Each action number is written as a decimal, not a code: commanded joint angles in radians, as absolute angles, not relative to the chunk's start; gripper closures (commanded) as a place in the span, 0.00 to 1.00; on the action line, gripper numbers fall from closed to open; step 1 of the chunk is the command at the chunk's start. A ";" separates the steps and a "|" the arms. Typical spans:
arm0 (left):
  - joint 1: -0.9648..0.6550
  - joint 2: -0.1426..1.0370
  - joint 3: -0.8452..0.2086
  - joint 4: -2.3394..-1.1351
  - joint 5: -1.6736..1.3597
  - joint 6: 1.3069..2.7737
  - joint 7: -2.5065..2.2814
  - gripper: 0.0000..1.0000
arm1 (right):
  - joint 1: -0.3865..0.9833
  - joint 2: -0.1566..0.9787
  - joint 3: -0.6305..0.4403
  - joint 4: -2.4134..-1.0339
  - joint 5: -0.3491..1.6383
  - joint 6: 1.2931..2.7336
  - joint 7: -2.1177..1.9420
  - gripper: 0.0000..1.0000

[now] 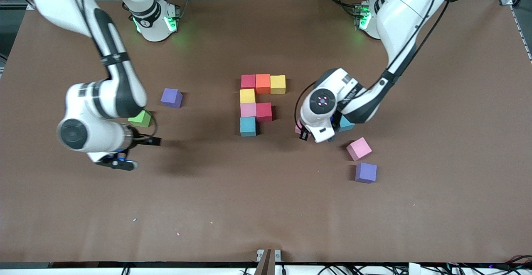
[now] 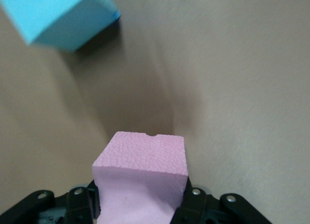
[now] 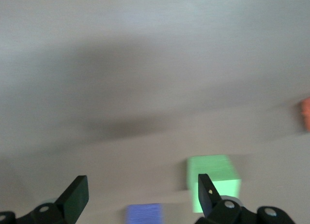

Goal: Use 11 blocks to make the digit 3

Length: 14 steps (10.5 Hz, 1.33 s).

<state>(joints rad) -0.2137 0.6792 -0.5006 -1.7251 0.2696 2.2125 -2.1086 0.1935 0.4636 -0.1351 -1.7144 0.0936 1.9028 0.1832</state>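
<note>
Seven blocks sit together mid-table: red [image 1: 248, 81], orange [image 1: 262, 83] and yellow [image 1: 277, 84] in a row, then yellow [image 1: 247, 96], pink [image 1: 248, 109], red [image 1: 264, 112] and light blue [image 1: 248, 126]. My left gripper [image 1: 305, 133] is closing on a pink block [image 2: 140, 178], low over the table between this group and a loose light blue block [image 1: 346, 124] [image 2: 58, 16]. Another pink block [image 1: 358, 148] lies nearer the front camera. My right gripper [image 1: 135, 152] [image 3: 141, 197] is open and empty, beside the green block [image 1: 140, 118] [image 3: 213, 178].
One purple cube [image 1: 171, 97] [image 3: 144, 214] lies beside the green block. The other purple cube [image 1: 365, 172] lies just nearer the front camera than the loose pink block. The brown table [image 1: 266, 208] is bare toward the front camera.
</note>
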 commanded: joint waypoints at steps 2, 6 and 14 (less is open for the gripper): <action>-0.282 0.699 -0.488 -1.691 0.255 2.235 -2.319 1.00 | 0.059 0.365 -0.118 -1.868 0.061 1.934 0.049 0.00; -0.305 0.719 -0.485 -1.677 0.267 2.335 -2.504 1.00 | 0.057 0.273 -0.114 -2.133 0.072 2.130 0.072 0.00; -0.344 0.694 -0.471 -1.739 0.301 2.341 -2.720 1.00 | 0.115 0.319 -0.113 -2.236 0.133 2.272 0.081 0.00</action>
<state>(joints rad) -0.3333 0.7241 -0.4804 -1.7030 0.2802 2.3310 -2.6874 0.1009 0.3222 -0.1113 -2.2117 0.1171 2.2437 0.0713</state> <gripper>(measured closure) 0.441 0.000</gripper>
